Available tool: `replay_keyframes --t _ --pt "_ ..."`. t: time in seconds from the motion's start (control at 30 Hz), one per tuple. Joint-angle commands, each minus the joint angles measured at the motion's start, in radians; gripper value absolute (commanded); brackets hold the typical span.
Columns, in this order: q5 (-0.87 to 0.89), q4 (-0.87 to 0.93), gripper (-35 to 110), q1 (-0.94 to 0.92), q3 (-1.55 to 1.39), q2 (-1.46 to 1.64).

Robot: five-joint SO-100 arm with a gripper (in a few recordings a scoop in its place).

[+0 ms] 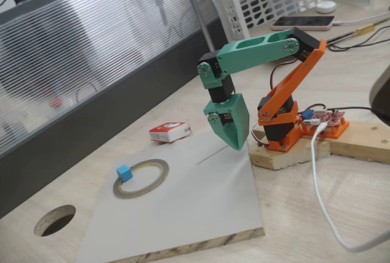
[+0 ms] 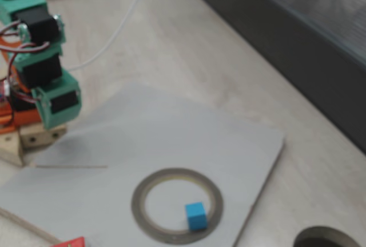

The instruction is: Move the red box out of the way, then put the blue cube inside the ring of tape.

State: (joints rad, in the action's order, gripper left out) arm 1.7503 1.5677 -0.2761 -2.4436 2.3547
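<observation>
The blue cube (image 1: 124,173) (image 2: 195,215) rests partly on the ring of tape (image 1: 164,176) (image 2: 137,204), over the ring's inner rim. The red box (image 1: 169,131) lies flat on the wooden table just beyond the board's far edge, and a red corner of it (image 2: 70,242) shows at the bottom of a fixed view. My green gripper (image 1: 234,144) (image 2: 55,120) hangs point-down over the board's far right corner. It is well away from the cube and the ring, its jaws are together, and it holds nothing.
A round hole (image 1: 55,220) (image 2: 326,238) is cut through the tabletop near the board's front corner. The arm's orange base stands on a wooden block (image 1: 286,153) with a red circuit board (image 1: 329,120) and a white cable (image 1: 320,184). A dark partition (image 1: 91,129) runs along the table's far side.
</observation>
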Motion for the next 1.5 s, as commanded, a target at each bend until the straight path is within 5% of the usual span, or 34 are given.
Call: replay_keyframes --t 0.0,0.17,1.47 --pt "0.006 0.110 0 -0.011 0.040 0.080" --pt "0.005 0.230 0 -0.012 0.040 0.080" --pt "0.009 0.232 0 -0.003 0.023 0.067"
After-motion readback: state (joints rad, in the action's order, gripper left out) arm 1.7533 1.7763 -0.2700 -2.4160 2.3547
